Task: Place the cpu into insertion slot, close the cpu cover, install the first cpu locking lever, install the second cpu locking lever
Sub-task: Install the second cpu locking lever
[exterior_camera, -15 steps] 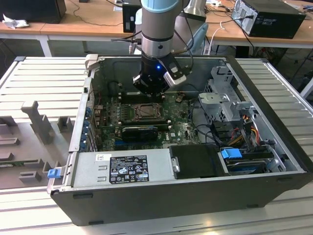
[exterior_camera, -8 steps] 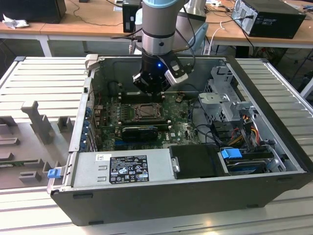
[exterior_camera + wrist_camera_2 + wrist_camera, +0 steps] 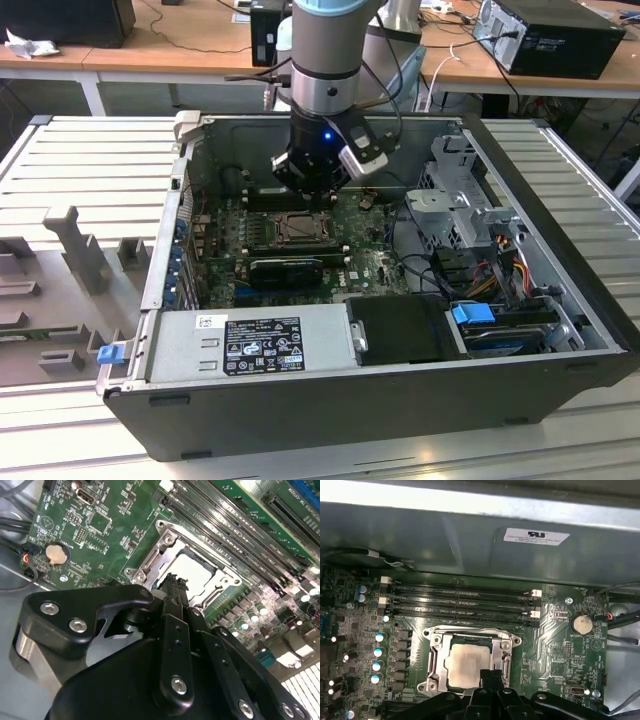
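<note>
The gripper (image 3: 172,582) hangs low inside the open computer case (image 3: 560,200), its black fingertips (image 3: 489,676) pressed together with nothing between them, poised just over one edge of the insertion slot (image 3: 468,662). In the exterior view the gripper (image 3: 305,180) sits directly above the socket area in the middle of the motherboard (image 3: 370,265).

The cpu (image 3: 468,664) lies flat in the insertion slot, its silver-grey top face up, and it also shows in the second wrist view (image 3: 195,575). The cpu cover (image 3: 438,652) is down around it, its silvery frame bordering the chip on all sides so the chip shows through the square window; the frame appears in the second wrist view too (image 3: 160,555).

Beside the socket run long black memory slots (image 3: 460,602) with white end clips, all but one unfilled. A round coin cell battery (image 3: 581,624) sits in its holder on the green board, well apart from the socket, and a row of small capacitors (image 3: 379,652) lines the other side.

Elsewhere in the case, the power supply (image 3: 260,345) fills the near edge, with a drive bay cage (image 3: 455,195) and bundled cables (image 3: 495,255) toward the exterior view's right.
</note>
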Tool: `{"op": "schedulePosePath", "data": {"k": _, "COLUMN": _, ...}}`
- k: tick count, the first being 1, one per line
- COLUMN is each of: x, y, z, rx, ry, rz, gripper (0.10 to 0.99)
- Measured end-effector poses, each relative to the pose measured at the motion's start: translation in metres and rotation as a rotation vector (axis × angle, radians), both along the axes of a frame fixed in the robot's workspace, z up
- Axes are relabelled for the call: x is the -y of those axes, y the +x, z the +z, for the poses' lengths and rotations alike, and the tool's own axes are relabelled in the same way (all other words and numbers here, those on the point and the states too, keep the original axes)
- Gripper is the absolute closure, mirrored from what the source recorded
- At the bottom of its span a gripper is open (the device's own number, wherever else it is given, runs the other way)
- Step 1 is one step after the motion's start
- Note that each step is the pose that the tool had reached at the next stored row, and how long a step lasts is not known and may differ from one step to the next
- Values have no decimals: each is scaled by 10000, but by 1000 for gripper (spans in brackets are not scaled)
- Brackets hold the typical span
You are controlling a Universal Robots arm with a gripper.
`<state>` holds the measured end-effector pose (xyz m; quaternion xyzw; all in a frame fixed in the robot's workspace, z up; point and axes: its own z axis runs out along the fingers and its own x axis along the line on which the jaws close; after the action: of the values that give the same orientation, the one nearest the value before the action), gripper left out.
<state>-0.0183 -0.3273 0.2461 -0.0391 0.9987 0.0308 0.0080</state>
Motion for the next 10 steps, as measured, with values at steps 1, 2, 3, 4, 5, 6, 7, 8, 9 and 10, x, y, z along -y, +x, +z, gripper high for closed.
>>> {"op": "schedulePosePath", "data": {"k": 1, "x": 0, "y": 0, "z": 40, "rx": -2, "ry": 0, "rz": -1, "gripper": 980}}
{"op": "schedulePosePath", "data": {"k": 2, "x": 0, "y": 0, "z": 70, "rx": -3, "ry": 0, "rz": 0, "gripper": 980}}
{"op": "schedulePosePath", "data": {"k": 3, "x": 0, "y": 0, "z": 128, "rx": -3, "ry": 0, "rz": 0, "gripper": 980}}
{"op": "schedulePosePath", "data": {"k": 4, "x": 0, "y": 0, "z": 168, "rx": -4, "ry": 1, "rz": 0, "gripper": 980}}
{"op": "schedulePosePath", "data": {"k": 5, "x": 0, "y": 0, "z": 209, "rx": -4, "ry": 0, "rz": 0, "gripper": 980}}
{"op": "schedulePosePath", "data": {"k": 6, "x": 0, "y": 0, "z": 229, "rx": -6, "ry": -1, "rz": 1, "gripper": 980}}
{"op": "schedulePosePath", "data": {"k": 7, "x": 0, "y": 0, "z": 243, "rx": -14, "ry": 0, "rz": 1, "gripper": 980}}
{"op": "schedulePosePath", "data": {"k": 8, "x": 25, "y": 1, "z": 243, "rx": -17, "ry": 14, "rz": 2, "gripper": 980}}
{"op": "schedulePosePath", "data": {"k": 9, "x": 73, "y": 0, "z": 244, "rx": -19, "ry": 14, "rz": 1, "gripper": 980}}
{"op": "schedulePosePath", "data": {"k": 10, "x": 151, "y": 0, "z": 243, "rx": -19, "ry": 17, "rz": 1, "gripper": 980}}
